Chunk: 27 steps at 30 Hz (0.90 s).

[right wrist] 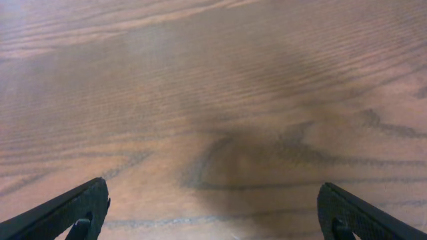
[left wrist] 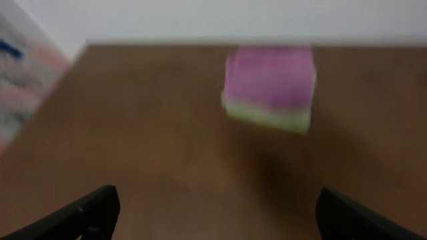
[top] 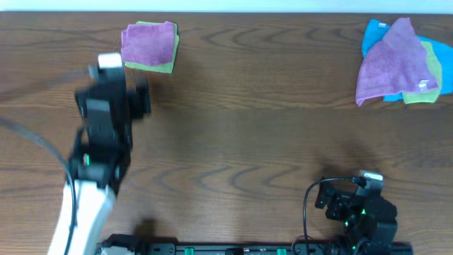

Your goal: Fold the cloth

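Brown wood-grain table (top: 248, 120) is stretching across every view. At its far left the cloth (top: 148, 44) is lying as a compact folded square on top of a green towel (top: 164, 68), whose edge is peeking out along the near and right sides. The left claw (left wrist: 217, 197) is hovering just to the near side of this stack, fingers spread wide and pinching nothing; its arm is showing blurred from above. The right claw (right wrist: 212, 190) is hanging over plain wood at the near right, also spread wide and empty, well apart from everything. A loose pile of towels (top: 410, 91) is sitting at the far right, with a lavender towel (top: 389, 60) draped on top.

Judging from this, the fold is looking finished, so the danger is lying in disturbing it. With its fingers gaping so close, the left claw is risking a snag on the soft edge if it passes low, flipping the top layer open or dragging the cloth off the stack. A pinch going too deep is likely catching the green towel underneath too. The lavender towel, close in colour, is also inviting a wrong pick by the right claw.
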Motion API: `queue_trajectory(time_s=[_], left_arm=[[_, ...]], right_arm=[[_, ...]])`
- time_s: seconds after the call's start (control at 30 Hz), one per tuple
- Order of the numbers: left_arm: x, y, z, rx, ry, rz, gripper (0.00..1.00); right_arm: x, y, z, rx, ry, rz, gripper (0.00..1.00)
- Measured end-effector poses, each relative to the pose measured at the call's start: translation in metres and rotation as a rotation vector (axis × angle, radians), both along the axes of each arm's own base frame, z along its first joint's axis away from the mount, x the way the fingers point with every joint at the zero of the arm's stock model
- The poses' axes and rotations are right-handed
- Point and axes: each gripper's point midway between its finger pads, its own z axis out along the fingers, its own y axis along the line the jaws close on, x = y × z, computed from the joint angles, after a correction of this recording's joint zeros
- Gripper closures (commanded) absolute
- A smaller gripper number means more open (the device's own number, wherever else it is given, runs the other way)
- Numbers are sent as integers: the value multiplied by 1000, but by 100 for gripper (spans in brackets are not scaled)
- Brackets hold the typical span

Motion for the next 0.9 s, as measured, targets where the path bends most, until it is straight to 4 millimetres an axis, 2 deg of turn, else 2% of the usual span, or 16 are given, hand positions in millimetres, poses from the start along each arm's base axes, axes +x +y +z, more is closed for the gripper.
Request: queue_trajectory(time_s=[0.23, 0.43, 0.63, 0.73, 0.9], left_arm=[[-96, -13, -70, -81, 53, -144, 5], [-140, -25, -125, -159, 205, -211, 5], [-161, -22, -145, -173, 214, -200, 5], [-163, -20, -150, -167, 193, -187, 5], [-158, -18, -147, -163, 132, -181, 5]], right_arm=[[0, 0, 0, 0, 1, 0, 1], [0, 0, 0, 0, 1, 0, 1], [0, 0, 0, 0, 1, 0, 1], [0, 0, 0, 0, 1, 0, 1], [0, 0, 0, 0, 0, 0, 1]])
